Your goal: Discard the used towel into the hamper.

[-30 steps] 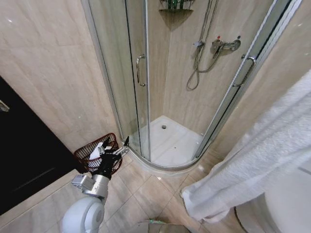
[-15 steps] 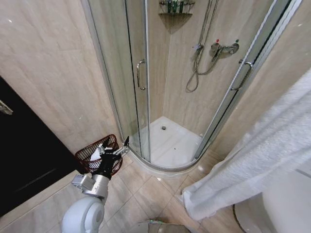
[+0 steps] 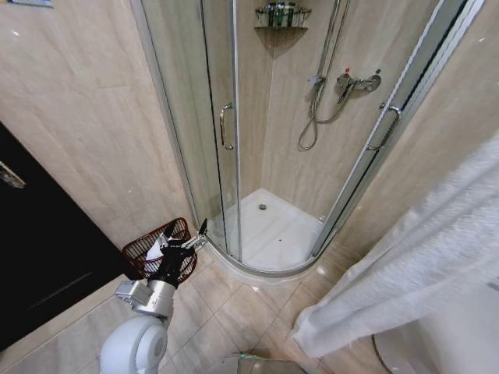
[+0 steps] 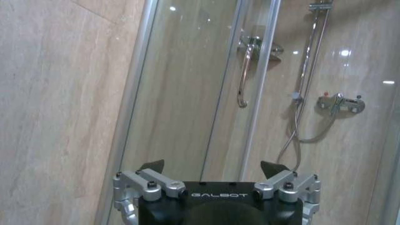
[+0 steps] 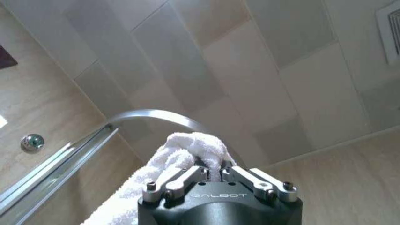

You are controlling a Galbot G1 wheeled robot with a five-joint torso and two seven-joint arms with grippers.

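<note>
Where the dark panel meets the beige stone-look wall at the lower left of the head view, the hamper (image 3: 156, 251) sits on the tiled floor: a round red-brown wire basket with slatted sides and a thicker rim. Just in front of it, the left gripper (image 3: 185, 238) hangs with its metal fingers spread apart and empty. Centre frame holds the curved glass shower enclosure (image 3: 234, 156) with chrome handles. At the right edge, the thick white terry towel (image 3: 421, 265) drapes diagonally; in the right wrist view the right gripper (image 5: 214, 171) pinches a bunched fold of it, fingers closed on the cloth.
</note>
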